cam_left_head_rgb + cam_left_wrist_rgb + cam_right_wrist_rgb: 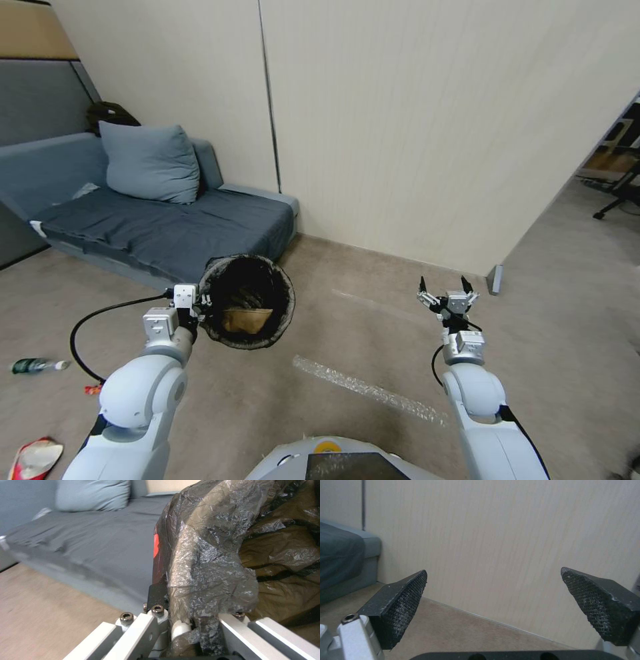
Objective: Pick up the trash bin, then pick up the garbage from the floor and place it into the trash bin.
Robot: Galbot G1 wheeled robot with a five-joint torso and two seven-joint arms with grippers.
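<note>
Far left on the floor: a small green-labelled bottle (pixel 37 365) lying on its side, a small red scrap (pixel 93 389) just nearer the robot, and a red-and-white wrapper (pixel 33 459) at the lower left corner. All three lie well apart from both grippers.

Left gripper (pixel 200 308) is raised in front of the sofa (pixel 167 233), clamped on the rim of the trash bin (pixel 247 301). The bin hangs off the floor, its mouth tipped toward the head camera. The black liner (pixel 206 562) is folded over the rim, and the left wrist view shows it bunched between the jaws. Something brown (pixel 247 320) sits inside the bin, possibly a paper bag.

Centre floor: a strip of clear bubble wrap (pixel 370 390).

Right gripper (pixel 446 291) is held up and forward, facing the wall (pixel 506 542); jaws spread wide, pads (pixel 405 602) bare, nothing held.

Judgement: bin pickup is done and litter collection is under way. The remaining litter lies on the robot's left, so the next pick calls for turning or driving that way and lowering the empty right gripper to floor level, keeping the bin steady.
</note>
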